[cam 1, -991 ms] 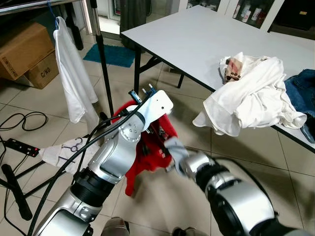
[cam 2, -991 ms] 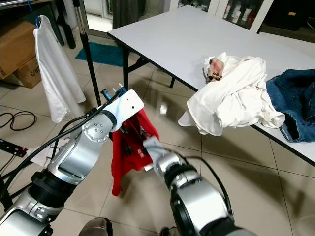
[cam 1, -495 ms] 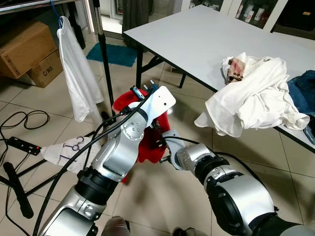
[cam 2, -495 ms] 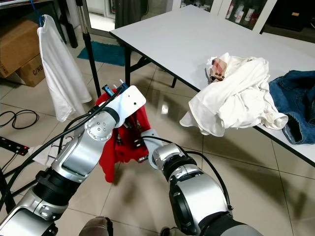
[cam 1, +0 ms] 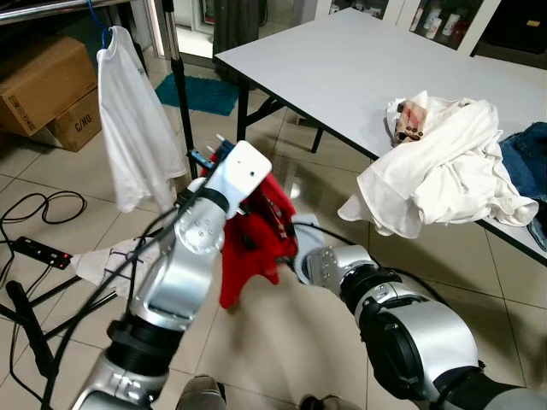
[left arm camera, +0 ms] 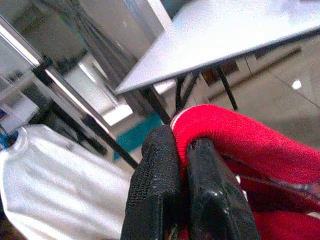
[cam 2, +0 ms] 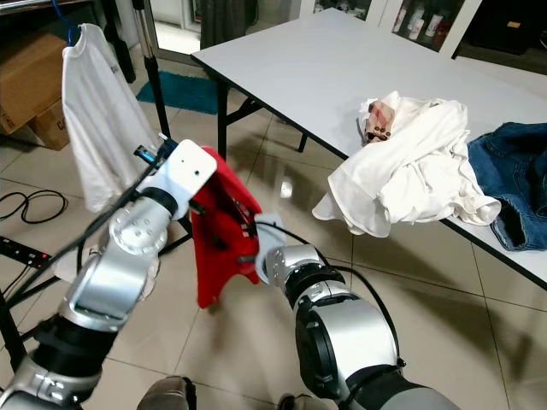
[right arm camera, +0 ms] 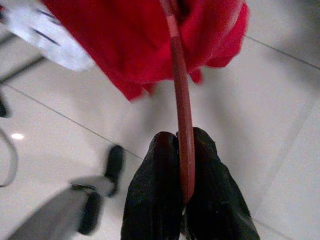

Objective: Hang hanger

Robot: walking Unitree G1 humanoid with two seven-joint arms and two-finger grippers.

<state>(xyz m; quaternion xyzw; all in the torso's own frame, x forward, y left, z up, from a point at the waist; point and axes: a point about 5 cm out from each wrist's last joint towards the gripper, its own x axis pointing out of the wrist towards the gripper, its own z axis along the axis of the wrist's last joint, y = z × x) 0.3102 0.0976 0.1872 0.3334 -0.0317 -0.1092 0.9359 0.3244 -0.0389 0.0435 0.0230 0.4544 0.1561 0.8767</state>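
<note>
White shirt (cam 1: 128, 120) beside red garment (cam 1: 256, 239) (table (cam 1: 342, 68) behind).

Red garment (cam 1: 256, 235); white shirt (cam 1: 128, 128) left of it; white table (cam 1: 359, 68); blue jeans (cam 1: 523, 154); teal mat (cam 1: 192, 94).

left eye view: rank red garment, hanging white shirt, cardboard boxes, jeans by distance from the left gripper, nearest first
1. Red garment: pinched in the left gripper itself.
2. Hanging white shirt: on the rack to the robot's left, just beyond the gripper.
3. Cardboard boxes: on the floor, far left, behind the shirt.
4. Jeans: on the table, far right edge.
</note>
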